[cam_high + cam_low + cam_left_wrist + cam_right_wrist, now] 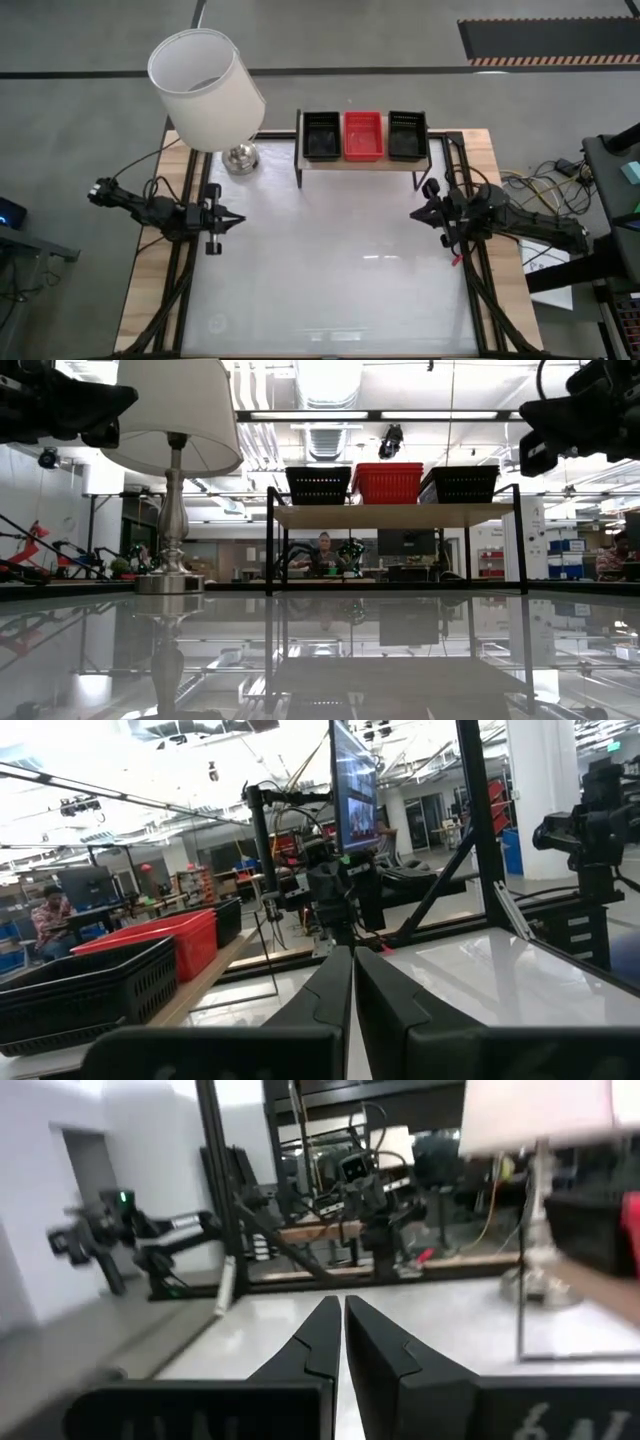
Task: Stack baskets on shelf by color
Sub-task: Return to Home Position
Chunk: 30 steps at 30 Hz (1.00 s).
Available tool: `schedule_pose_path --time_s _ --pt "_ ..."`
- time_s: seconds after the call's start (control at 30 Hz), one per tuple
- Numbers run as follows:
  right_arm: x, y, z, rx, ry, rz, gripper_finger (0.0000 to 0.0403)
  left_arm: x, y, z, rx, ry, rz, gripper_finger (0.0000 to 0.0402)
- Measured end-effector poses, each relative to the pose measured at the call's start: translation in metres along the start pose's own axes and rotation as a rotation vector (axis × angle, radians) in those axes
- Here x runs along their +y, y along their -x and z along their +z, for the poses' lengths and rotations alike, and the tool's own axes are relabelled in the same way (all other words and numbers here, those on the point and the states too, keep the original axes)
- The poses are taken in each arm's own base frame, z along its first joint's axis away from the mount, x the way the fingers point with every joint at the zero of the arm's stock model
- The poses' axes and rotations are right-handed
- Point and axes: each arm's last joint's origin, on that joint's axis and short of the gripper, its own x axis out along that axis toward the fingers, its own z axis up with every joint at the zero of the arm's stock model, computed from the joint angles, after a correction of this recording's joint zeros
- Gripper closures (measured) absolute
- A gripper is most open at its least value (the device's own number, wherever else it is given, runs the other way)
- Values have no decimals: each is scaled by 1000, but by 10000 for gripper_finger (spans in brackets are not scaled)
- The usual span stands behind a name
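Red basket (pixel 363 136) between black baskets (pixel 321 136) on shelf (pixel 360 164), left tool (pixel 238 220), right tool (pixel 413 214) closed

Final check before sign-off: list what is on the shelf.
On the shelf, side by side: left black basket, red basket, right black basket. Any baskets nested beneath them are hidden. Left gripper and right gripper hang over the table.

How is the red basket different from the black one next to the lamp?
The red basket is bright red; the black basket is black. The red basket sits mid-way along the shelf; the black basket sits at its end, nearest the lamp. Both are rectangular and look empty.
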Motion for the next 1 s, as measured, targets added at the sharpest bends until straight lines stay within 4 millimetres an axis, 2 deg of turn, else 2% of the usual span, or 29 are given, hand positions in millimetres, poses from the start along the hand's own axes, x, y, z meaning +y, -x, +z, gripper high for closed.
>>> schedule_pose_path --time_s 0.07,0.17,0.57,1.0 --pt "0 0 0 1 -82 -1 390 0 0 0 5 -2 -2 401" --pt "0 0 0 3 -110 -1 390 -1 -1 -1 10 -4 -3 401" --pt "0 0 -1 5 36 -1 390 -1 -1 -2 18 -7 -6 401" --pt "0 0 -1 6 36 -2 390 -1 -2 -2 22 -9 -7 401"
